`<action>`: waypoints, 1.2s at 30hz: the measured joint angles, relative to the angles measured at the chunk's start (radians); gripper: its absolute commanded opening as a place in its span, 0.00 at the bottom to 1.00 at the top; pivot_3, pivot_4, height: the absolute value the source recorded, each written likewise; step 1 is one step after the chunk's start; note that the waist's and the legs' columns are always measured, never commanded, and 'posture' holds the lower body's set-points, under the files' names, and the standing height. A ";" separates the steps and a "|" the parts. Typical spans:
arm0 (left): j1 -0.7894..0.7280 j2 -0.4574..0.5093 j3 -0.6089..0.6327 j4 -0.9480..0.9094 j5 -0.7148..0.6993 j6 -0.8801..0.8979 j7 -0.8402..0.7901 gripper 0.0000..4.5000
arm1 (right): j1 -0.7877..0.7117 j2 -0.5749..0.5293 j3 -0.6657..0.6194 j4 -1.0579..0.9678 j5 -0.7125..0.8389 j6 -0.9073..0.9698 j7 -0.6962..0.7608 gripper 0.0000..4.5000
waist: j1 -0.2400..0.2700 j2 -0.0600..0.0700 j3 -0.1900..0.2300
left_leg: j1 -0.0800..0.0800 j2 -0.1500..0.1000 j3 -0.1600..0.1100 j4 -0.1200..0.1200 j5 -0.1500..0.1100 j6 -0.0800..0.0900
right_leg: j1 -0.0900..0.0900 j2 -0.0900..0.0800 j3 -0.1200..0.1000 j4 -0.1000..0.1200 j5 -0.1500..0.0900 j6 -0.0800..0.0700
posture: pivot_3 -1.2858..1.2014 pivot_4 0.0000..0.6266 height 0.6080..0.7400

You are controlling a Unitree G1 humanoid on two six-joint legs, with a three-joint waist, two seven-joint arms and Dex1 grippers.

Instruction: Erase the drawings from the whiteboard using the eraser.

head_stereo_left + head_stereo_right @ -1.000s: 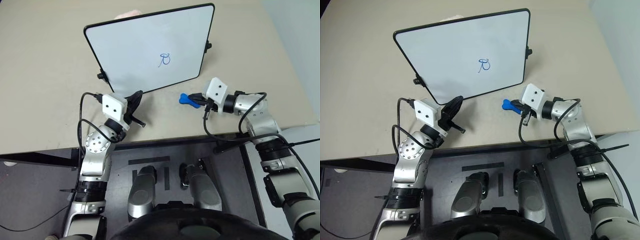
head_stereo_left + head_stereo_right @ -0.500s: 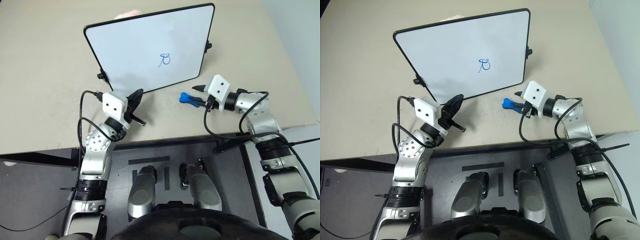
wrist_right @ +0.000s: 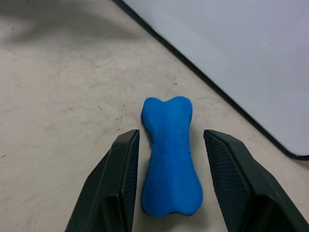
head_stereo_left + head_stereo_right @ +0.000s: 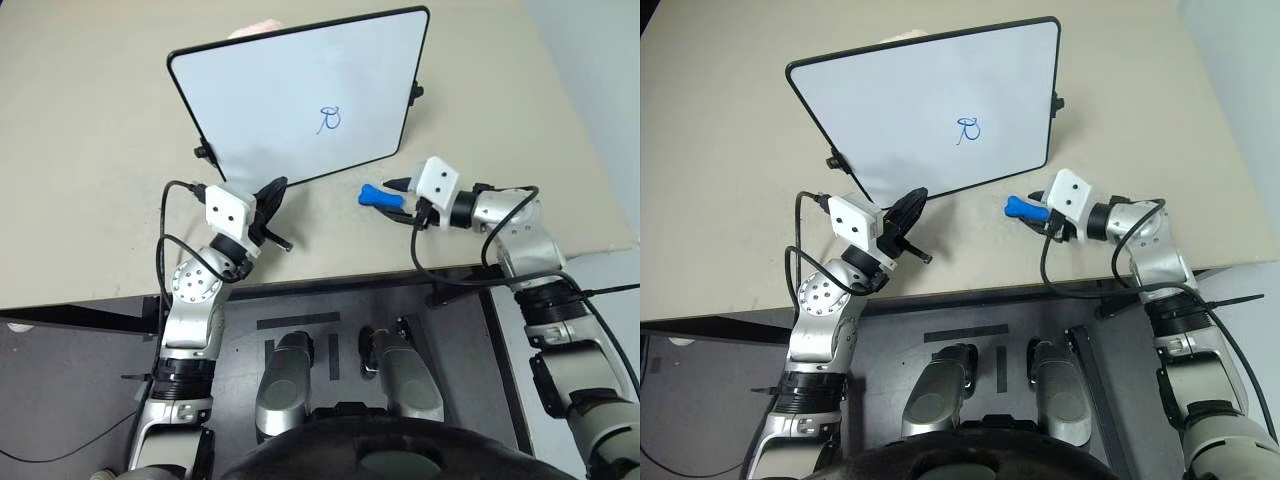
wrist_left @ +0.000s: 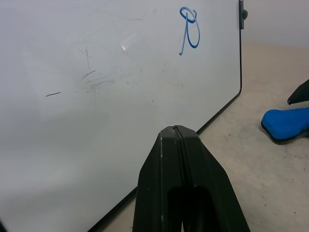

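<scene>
Right wrist view: the eraser [image 3: 170, 154], a bright blue bone-shaped block with a soft, slightly fuzzy top face, is seen lying flat on the beige, speckled table [image 3: 63, 96]. It is flanked by the two black ribbed fingers [image 3: 120, 179] of the right gripper [image 3: 172, 186], which stand apart on either side of it with a gap on each side, so the jaws are released and nothing is grasped. The thin black frame and rounded corner of the whiteboard [image 3: 231, 43] cross the upper right of this picture, close beyond the eraser's far end.

From the head camera, the whiteboard [image 4: 300, 95] is seen in the upper middle of the frame, propped up on the table, a smooth white rectangle with small black knobs on its sides. The drawings [image 4: 329, 119], one small looped blue scribble with a tail, sit right of the board's centre. The eraser [image 4: 381, 196] lies just below the board's lower right corner.

At lower left, the left gripper [image 5: 177, 133] is clenched, its smooth black fingers pressed together, with its tip at the board's lower edge.
</scene>
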 measured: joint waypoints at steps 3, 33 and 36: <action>0.000 0.000 0.000 0.000 0.000 0.000 0.000 0.00 | -0.001 0.008 0.008 0.013 -0.011 -0.001 -0.004 0.50 | 0.000 0.000 0.000 | 0.000 0.000 0.000 0.000 0.000 0.000 | 0.000 0.000 0.000 0.000 0.000 0.000 | 0.52 0.24 1.00; -0.003 0.000 0.000 0.001 0.001 -0.001 0.000 0.00 | -0.010 0.030 0.010 0.060 -0.018 0.005 -0.030 0.41 | 0.000 0.000 0.000 | 0.000 0.000 0.000 0.000 0.000 0.000 | 0.000 0.000 0.000 0.000 0.000 0.000 | 0.52 0.24 1.00; -0.003 0.000 0.000 0.001 0.001 -0.001 0.000 0.00 | -0.011 0.035 0.008 0.061 -0.017 0.012 -0.030 0.23 | 0.000 0.000 0.000 | 0.000 0.000 0.000 0.000 0.000 0.000 | 0.000 0.000 0.000 0.000 0.000 0.000 | 0.52 0.24 1.00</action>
